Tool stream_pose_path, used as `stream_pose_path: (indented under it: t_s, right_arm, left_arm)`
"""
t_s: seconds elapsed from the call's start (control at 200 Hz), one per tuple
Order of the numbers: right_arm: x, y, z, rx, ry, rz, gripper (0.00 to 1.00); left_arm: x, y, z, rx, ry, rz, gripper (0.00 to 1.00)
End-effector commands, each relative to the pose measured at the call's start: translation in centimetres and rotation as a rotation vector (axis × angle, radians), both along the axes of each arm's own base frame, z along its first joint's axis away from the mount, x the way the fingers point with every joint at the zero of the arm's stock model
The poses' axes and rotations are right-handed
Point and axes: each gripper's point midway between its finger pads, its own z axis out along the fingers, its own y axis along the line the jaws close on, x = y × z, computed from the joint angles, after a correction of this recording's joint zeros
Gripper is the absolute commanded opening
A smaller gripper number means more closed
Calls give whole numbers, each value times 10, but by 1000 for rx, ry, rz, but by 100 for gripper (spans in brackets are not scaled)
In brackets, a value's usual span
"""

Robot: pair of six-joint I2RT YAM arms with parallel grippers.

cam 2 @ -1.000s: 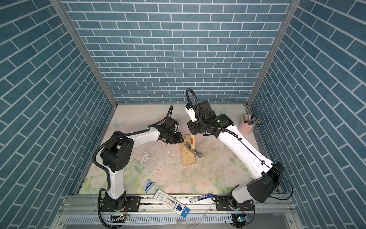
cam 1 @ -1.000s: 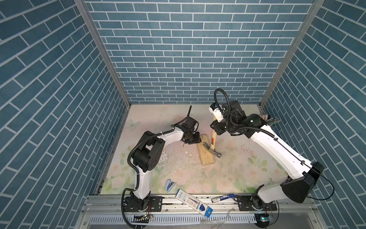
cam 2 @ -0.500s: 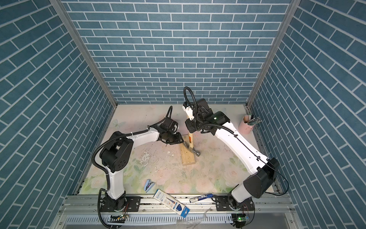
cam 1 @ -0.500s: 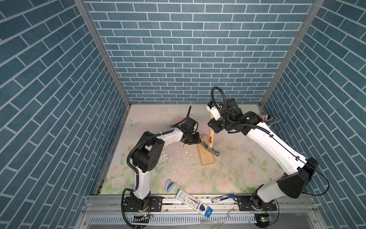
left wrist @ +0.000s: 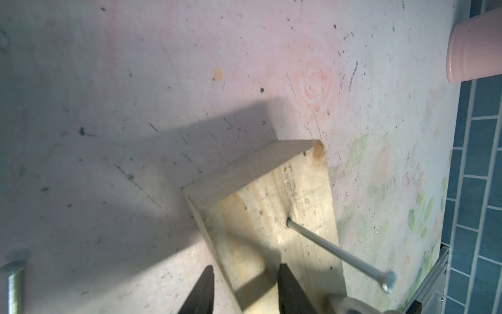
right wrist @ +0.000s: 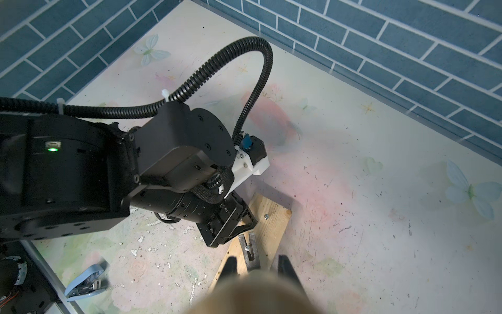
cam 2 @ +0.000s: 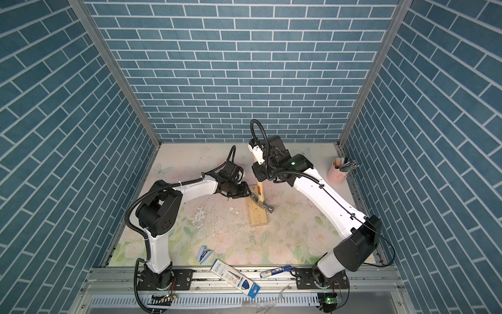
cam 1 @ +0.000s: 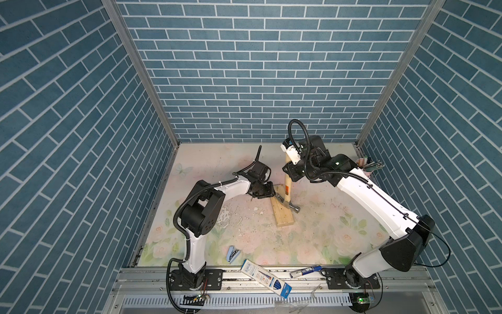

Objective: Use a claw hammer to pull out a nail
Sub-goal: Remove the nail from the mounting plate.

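Standing claw hammer [cam 1: 287,187], pale wooden handle, grey forked claw.

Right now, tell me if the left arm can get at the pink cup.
Probably not. The cup stands in the far corner beyond the right arm, and the hammer stands between it and the left hand.

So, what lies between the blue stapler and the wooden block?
Only small white flakes on the floral table; nothing larger lies between the blue stapler and the wooden block. The right wrist view shows this.
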Motion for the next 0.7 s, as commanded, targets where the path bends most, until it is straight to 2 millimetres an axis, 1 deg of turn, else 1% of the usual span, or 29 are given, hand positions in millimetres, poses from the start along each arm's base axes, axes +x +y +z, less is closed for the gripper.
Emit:
stream_pose_path:
  t_s: [0.0, 0.125, 0.32, 0.48, 0.515, 0.695]
  right_arm:
    - [11, 1, 41, 68, -193, 4, 0]
    - [9, 1, 41, 98, -229, 11, 0]
    - [9, -2, 36, 108, -249, 1, 0]
    - [4, -4, 32, 147, -279, 5, 0]
    - [2, -4, 34, 167, -295, 7, 0]
    - [-4, -10, 27, 229, -344, -7, 0]
  left_arm:
    - [-6, 15, -10, 39, 33, 26, 39]
    - [-7, 14, -11, 29, 40, 28, 38]
    - [-9, 13, -13, 21, 49, 29, 35]
    - [-9, 14, -16, 24, 57, 31, 33]
    - [-10, 15, -17, 25, 61, 34, 33]
    - [-11, 16, -23, 26, 77, 38, 32]
